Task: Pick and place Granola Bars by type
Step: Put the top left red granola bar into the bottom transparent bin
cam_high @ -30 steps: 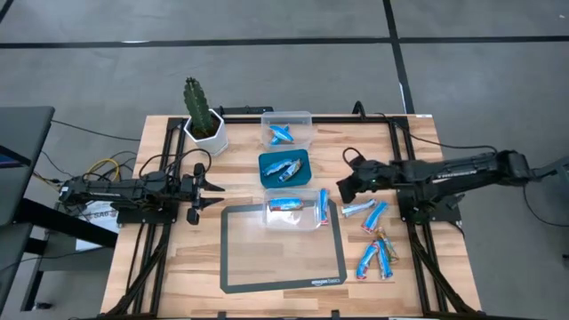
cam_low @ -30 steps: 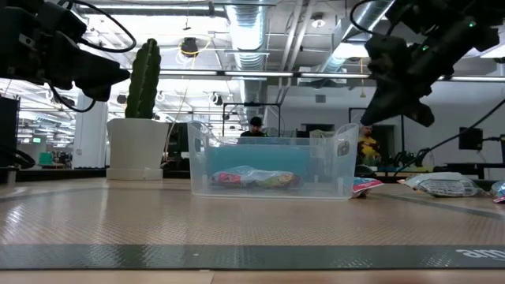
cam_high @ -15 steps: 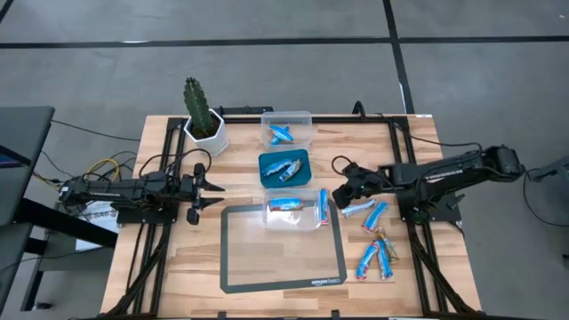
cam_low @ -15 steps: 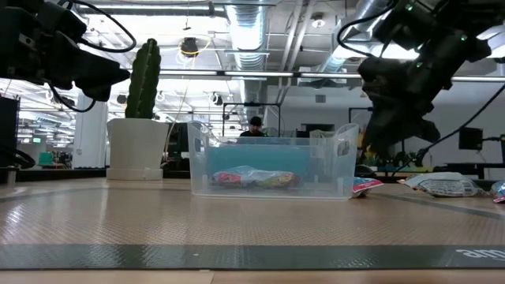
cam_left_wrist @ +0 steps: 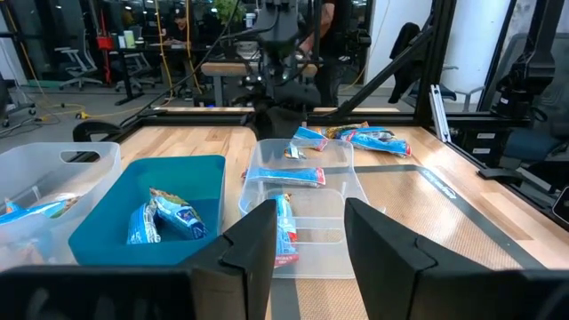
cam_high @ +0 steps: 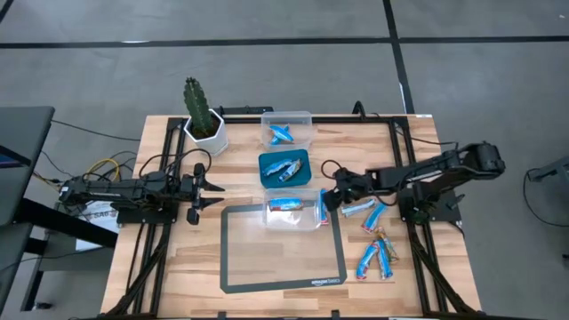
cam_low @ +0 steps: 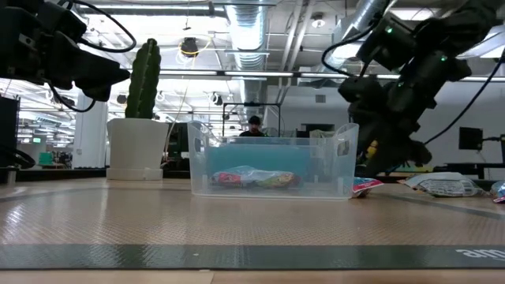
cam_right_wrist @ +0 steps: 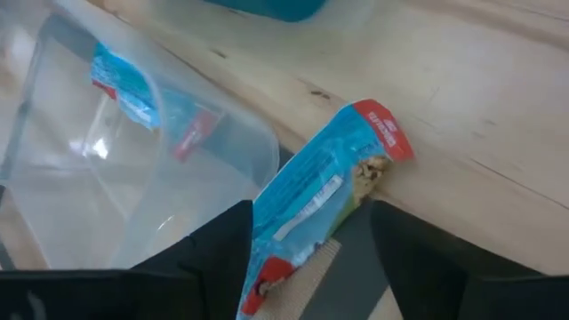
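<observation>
I'm reaching my right gripper (cam_right_wrist: 307, 258), fingers apart, over the blue granola bar (cam_right_wrist: 324, 191) lying beside the clear container (cam_high: 296, 211) (left gripper (cam_high: 197, 188) parked, also apart), so next I'm judging: lower, centre, clamp, then sort.

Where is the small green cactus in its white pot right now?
In the high view, the green cactus in a white pot stands at the wooden table's far left corner, left of the clear square container and beyond the waiting left gripper.
</observation>
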### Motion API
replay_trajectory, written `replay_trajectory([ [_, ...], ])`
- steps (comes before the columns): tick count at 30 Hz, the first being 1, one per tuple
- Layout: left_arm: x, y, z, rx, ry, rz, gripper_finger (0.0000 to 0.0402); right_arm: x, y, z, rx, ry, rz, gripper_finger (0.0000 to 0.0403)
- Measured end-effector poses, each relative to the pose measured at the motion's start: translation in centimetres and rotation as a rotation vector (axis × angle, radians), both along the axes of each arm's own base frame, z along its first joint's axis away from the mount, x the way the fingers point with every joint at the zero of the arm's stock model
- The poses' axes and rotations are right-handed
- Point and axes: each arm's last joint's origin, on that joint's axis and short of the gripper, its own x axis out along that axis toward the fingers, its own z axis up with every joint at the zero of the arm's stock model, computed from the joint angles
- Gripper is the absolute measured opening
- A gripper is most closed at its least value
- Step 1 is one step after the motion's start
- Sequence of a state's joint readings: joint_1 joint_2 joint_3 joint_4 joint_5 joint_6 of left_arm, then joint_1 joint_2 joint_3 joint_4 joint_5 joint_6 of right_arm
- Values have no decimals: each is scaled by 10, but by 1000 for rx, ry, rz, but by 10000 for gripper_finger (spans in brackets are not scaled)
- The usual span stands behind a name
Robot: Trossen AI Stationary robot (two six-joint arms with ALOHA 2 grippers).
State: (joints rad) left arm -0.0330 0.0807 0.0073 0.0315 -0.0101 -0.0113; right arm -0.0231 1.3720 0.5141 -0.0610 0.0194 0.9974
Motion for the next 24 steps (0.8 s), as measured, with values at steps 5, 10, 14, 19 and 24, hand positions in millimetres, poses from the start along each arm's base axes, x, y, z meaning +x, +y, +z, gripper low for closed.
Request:
replay_trajectory([
  [5,0,0,0,11,-1,0,128,10,-4,-1,8,25,1,230],
  [10,0,0,0,2,0,0,128,20,-6,-6,2,83,8,225],
  [14,0,0,0,11,-1,-1,128,28,-7,-8,2,169,16,224],
  [19,0,0,0,8,0,0,128,36,-7,-7,-4,229,31,221],
  [24,0,0,0,11,0,0,128,38,-7,-5,-2,254,32,201],
])
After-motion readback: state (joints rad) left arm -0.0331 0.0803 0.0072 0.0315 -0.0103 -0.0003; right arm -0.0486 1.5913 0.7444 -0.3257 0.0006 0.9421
